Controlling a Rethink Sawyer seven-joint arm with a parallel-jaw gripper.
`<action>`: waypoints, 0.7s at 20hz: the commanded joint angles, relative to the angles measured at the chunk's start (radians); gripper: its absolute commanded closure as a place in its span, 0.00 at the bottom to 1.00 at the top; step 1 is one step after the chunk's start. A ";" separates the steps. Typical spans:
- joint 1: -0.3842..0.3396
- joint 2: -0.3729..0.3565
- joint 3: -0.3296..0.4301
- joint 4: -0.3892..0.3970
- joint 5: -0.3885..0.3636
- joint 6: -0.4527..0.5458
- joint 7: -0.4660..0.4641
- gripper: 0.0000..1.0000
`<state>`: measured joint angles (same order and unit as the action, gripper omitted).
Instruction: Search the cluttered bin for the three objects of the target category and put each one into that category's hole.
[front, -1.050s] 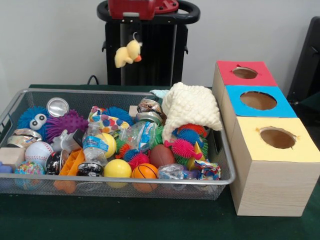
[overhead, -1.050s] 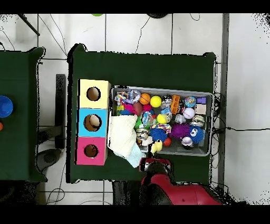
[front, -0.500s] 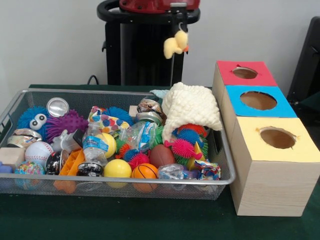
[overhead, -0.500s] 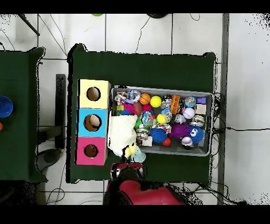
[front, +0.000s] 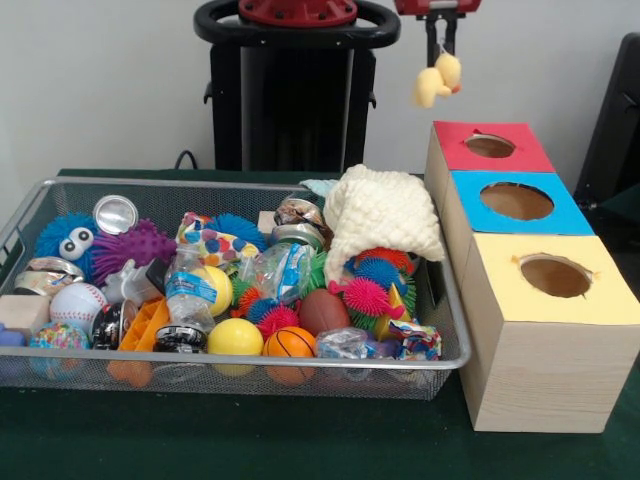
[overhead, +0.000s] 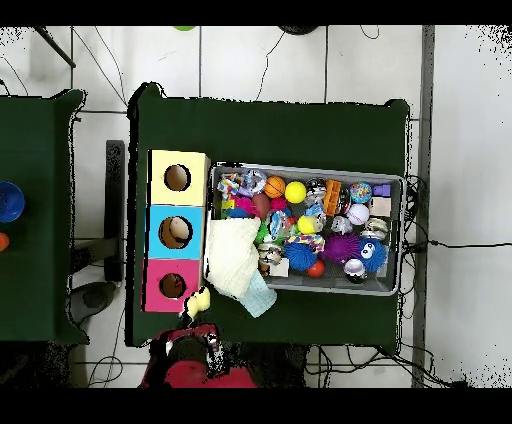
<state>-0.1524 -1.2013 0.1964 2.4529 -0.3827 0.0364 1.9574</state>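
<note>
My gripper (front: 441, 50) hangs at the top of the front view, shut on a small yellow plush duck (front: 437, 79) that dangles below it. The duck is in the air just left of and above the red-topped box (front: 520, 150) and its round hole (front: 490, 146). In the overhead view the duck (overhead: 198, 300) sits at the outer corner of the red box (overhead: 155, 290), with the gripper (overhead: 197, 316) right beside it. A blue-topped box (front: 560, 210) and a yellow-topped box (front: 600, 300) follow in a row. The wire bin (front: 250, 184) is full of toys.
A cream knitted cloth (front: 380, 215) drapes over the bin's end nearest the boxes. Balls, spiky toys, a water bottle (front: 186, 290) and cans crowd the bin. A second green table (overhead: 40, 220) with a blue object (overhead: 8, 200) stands beside the boxes.
The gripper has carried the duck sideways, from above the bin's back edge past the cream cloth to the red box's corner. Nothing in the bin moved.
</note>
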 joint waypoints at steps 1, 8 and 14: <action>0.141 0.172 -0.181 -0.088 0.105 -0.068 0.242 1.00; 0.132 0.295 -0.191 -0.094 0.125 -0.200 0.207 1.00; 0.166 0.296 -0.208 -0.096 0.162 -0.210 0.186 1.00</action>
<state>-0.0026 -0.9645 0.0288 2.4516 -0.2917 -0.1348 1.9574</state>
